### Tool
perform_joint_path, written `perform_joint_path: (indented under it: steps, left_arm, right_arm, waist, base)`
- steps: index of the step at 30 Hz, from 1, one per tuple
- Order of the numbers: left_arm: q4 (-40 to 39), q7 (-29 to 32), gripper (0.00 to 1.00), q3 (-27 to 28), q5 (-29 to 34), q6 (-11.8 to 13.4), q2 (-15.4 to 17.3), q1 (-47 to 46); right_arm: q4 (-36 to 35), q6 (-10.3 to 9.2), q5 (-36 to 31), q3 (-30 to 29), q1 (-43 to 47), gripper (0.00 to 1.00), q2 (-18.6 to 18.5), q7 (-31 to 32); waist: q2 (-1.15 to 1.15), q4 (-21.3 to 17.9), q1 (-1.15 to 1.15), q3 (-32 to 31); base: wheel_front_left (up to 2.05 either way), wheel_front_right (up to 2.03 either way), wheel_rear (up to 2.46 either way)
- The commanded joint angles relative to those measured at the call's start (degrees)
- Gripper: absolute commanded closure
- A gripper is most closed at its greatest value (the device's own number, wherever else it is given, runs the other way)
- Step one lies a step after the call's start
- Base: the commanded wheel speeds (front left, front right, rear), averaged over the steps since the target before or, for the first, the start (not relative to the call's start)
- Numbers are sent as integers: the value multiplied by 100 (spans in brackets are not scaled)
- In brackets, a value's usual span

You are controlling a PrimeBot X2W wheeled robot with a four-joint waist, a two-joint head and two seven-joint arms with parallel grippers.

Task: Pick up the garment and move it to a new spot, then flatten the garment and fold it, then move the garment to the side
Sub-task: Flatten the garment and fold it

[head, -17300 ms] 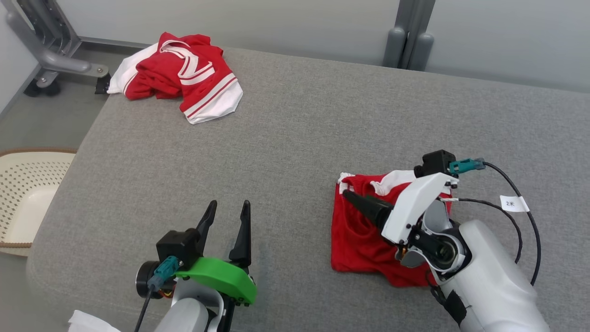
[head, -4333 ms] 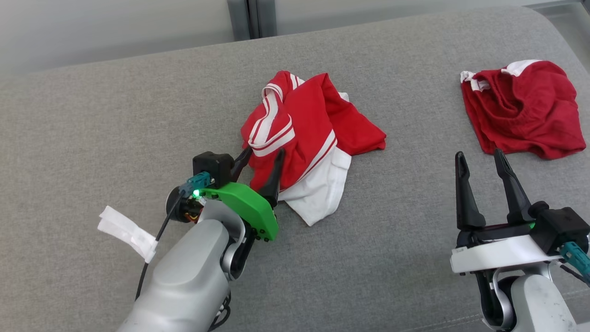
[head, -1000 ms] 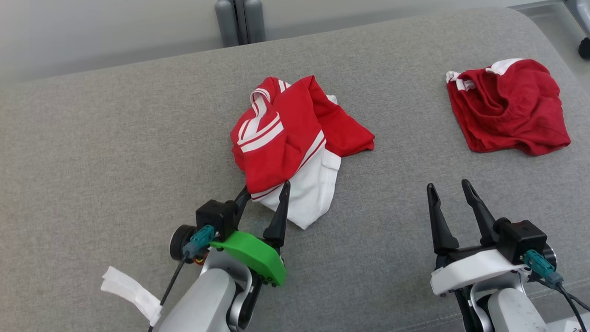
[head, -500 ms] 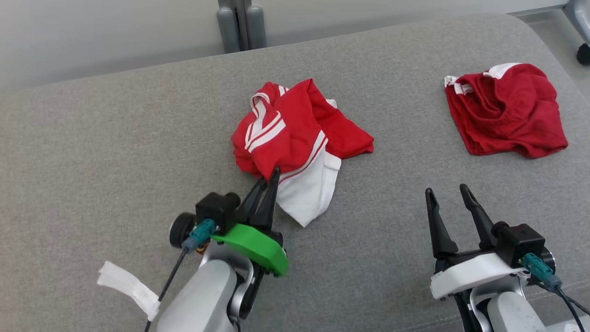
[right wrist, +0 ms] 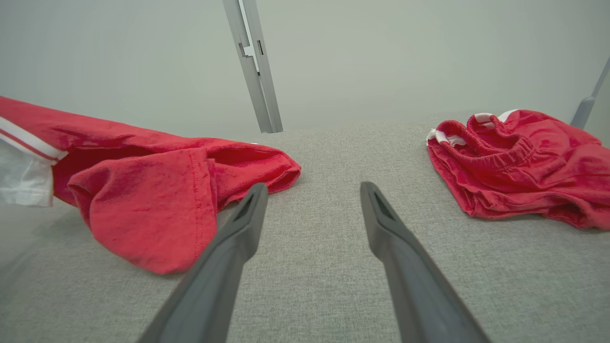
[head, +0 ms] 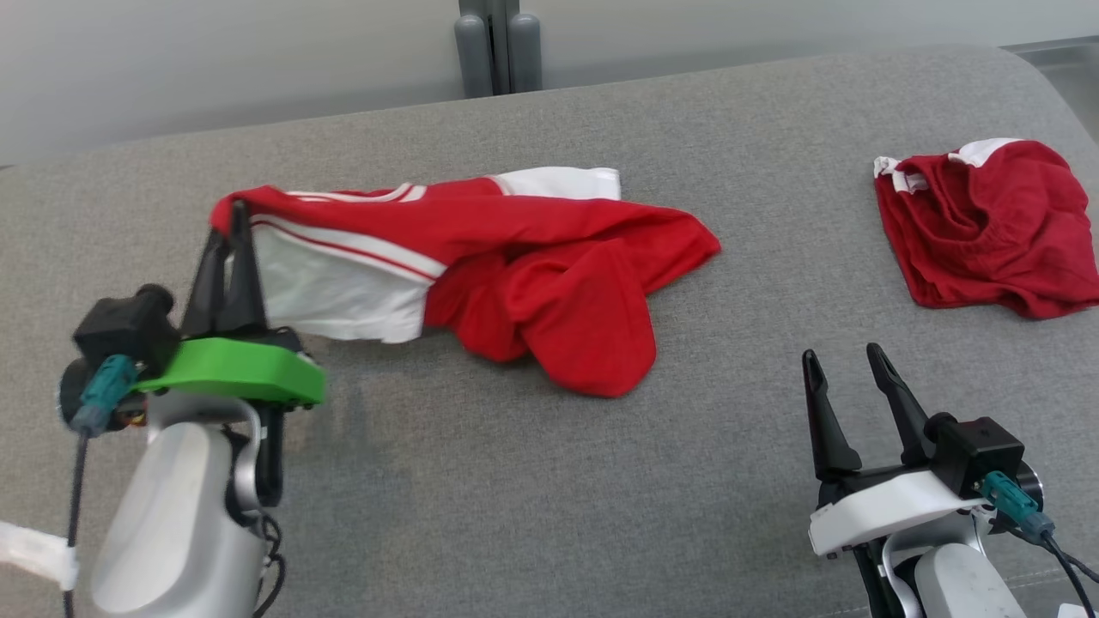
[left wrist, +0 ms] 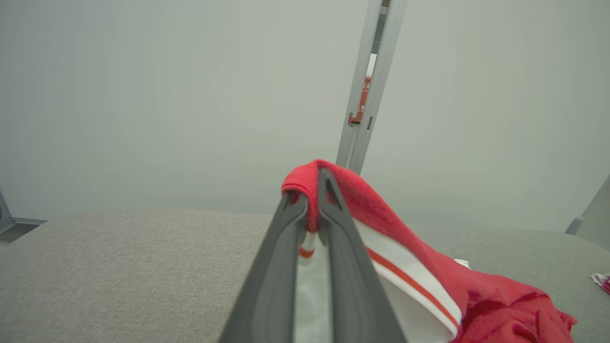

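Note:
The garment (head: 515,249), a bright red T-shirt with white red-striped sleeves, is stretched leftward across the grey surface. Its left end is lifted off the surface and its right part still lies there. My left gripper (head: 233,215) is shut on the garment's red edge at the far left; in the left wrist view the fabric (left wrist: 381,214) is pinched between the fingertips (left wrist: 312,183) and drapes off to the right. My right gripper (head: 841,360) stands open near the front right, holding nothing. Its wrist view has the garment (right wrist: 152,190) to the left of the open gripper (right wrist: 312,188).
A smaller, darker red garment (head: 987,227) lies crumpled at the right edge of the grey padded surface (head: 549,481), also at the right of the right wrist view (right wrist: 519,162). A grey post (head: 489,43) stands behind. A white tag (head: 30,549) hangs from the left arm.
My left gripper, shut on the garment's edge, has pulled it up and to the left, stretching the crumpled heap out. The right gripper has moved aside and stayed open. The camera shifted slightly.

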Motion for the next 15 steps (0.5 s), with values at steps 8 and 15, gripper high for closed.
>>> perform_joint_path:
  steps: [8,15]
  left_arm:
    - [704,0,100,801,-187,128,518,325]
    - [1030,0,100,1302,-293,249,599,587]
  right_arm:
    - [27,-4,-1,-6,-87,0,-13,-13]
    - [75,-4,-29,-19,-116,0,-13,-13]
  waist:
    - [0,71,0,103]
    - [0,76,0,109]
  base:
    - [0,0,0]
    - [0,0,0]
